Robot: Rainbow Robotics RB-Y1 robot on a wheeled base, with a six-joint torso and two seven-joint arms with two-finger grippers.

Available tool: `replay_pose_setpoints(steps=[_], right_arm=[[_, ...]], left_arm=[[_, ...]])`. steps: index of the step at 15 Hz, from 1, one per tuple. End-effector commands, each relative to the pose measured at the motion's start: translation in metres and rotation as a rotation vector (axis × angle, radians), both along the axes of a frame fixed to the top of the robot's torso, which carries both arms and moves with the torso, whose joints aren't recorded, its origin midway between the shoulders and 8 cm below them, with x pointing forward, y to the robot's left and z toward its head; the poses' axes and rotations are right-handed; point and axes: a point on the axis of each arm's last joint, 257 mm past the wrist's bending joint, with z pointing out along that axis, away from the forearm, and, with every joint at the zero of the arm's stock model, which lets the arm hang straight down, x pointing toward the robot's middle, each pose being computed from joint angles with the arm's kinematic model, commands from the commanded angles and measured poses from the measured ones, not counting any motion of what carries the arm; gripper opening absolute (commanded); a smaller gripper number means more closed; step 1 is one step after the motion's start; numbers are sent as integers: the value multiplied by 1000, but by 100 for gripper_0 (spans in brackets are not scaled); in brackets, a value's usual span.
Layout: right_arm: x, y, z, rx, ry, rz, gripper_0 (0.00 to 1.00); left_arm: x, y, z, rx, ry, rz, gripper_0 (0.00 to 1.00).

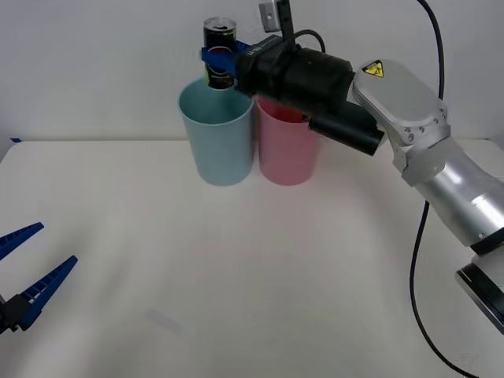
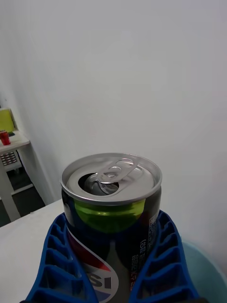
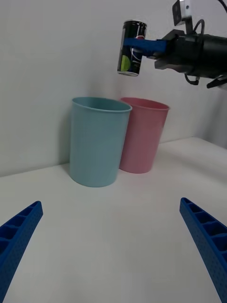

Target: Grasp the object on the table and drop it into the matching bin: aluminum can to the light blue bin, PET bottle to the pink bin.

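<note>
I'm pinching the small dark aluminum can with the silver pull-tab lid (image 1: 220, 52) in my right gripper (image 1: 223, 57), hovering just above the tall pale blue plastic bin (image 1: 216, 142). I'd center over its mouth, away from the neighbouring pink plastic bin (image 1: 287, 150), before letting go. My left gripper (image 1: 27, 272) is idling spread open, well apart from it.

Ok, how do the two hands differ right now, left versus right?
The right hand is raised over the light blue bin, while the left hand hovers at the near left edge of the table. The right hand's fingers are shut on the aluminum can; the left hand's fingers are spread open and hold nothing. Both have blue ribbed fingers.
</note>
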Motion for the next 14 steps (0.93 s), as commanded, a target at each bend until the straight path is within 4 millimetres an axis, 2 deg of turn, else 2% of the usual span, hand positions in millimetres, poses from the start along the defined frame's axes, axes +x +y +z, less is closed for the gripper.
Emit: replay_pose_setpoints(steps=[1, 6, 13, 14], right_arm=[[15, 12, 2, 6, 11, -37, 0], [34, 21, 5, 16, -12, -131, 0], [37, 21, 5, 6, -32, -150, 0], [37, 21, 5, 7, -33, -152, 3]], left_arm=[[0, 0, 0, 0, 0, 0, 100], [0, 0, 0, 0, 0, 0, 100], [0, 0, 0, 0, 0, 0, 100], [0, 0, 0, 0, 0, 0, 100]])
